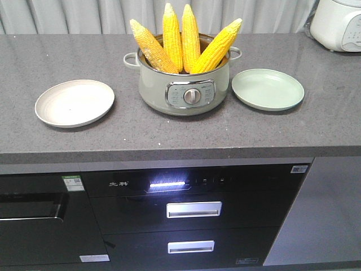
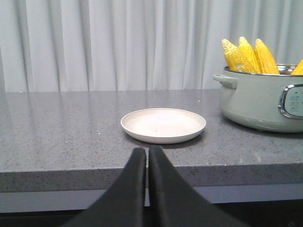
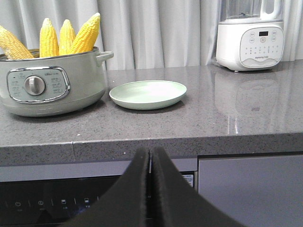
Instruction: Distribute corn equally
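Several yellow corn cobs (image 1: 181, 38) stand upright in a pale green electric pot (image 1: 186, 87) at the middle of the grey counter. Those cobs also show in the left wrist view as corn (image 2: 248, 56) and in the right wrist view as corn (image 3: 57, 37). A beige plate (image 1: 74, 102) lies left of the pot, a green plate (image 1: 268, 88) right of it. My left gripper (image 2: 147, 151) is shut and holds nothing, in front of the counter edge facing the beige plate (image 2: 163, 125). My right gripper (image 3: 150, 152) is likewise shut and holds nothing, below the counter edge facing the green plate (image 3: 147, 94).
A white blender appliance (image 3: 250, 38) stands at the back right of the counter. White curtains hang behind. Under the counter are a dark oven panel (image 1: 186, 183) and drawers with metal handles (image 1: 193, 209).
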Tool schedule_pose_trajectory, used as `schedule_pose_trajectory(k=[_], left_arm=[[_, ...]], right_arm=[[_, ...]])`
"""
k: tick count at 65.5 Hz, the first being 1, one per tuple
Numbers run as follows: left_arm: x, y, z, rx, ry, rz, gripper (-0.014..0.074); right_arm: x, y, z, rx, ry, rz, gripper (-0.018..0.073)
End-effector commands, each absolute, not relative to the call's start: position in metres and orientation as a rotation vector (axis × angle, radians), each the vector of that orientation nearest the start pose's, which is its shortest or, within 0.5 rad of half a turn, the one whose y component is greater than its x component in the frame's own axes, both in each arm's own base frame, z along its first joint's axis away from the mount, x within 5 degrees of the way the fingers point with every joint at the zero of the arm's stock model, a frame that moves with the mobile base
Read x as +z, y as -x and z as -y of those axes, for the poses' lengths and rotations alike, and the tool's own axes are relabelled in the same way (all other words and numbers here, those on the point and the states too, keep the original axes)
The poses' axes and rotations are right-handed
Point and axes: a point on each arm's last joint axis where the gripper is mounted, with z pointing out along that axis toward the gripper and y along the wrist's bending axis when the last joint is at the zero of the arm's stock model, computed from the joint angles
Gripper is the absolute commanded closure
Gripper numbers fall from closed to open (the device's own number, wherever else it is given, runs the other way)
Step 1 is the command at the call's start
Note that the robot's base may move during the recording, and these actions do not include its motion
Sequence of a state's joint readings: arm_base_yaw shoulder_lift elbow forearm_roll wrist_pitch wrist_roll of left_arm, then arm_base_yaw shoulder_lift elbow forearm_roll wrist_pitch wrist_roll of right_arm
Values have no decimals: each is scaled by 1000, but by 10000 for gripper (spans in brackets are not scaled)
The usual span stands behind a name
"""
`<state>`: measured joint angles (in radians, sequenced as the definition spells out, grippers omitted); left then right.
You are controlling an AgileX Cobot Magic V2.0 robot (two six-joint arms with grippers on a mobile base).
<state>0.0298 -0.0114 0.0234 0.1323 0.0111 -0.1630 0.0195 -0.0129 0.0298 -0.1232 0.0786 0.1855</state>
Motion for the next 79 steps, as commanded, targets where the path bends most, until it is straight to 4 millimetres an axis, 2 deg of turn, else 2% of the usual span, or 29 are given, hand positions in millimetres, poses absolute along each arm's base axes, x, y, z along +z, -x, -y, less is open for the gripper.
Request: schedule_pose_trajectory(k=[1, 79], left_arm=[[208, -55, -1, -18, 43, -1436, 603], [208, -55, -1, -18, 43, -1436, 603]], right_arm=[[200, -57, -1, 58, -34, -1510, 565], [200, -57, -1, 58, -34, -1510, 565]])
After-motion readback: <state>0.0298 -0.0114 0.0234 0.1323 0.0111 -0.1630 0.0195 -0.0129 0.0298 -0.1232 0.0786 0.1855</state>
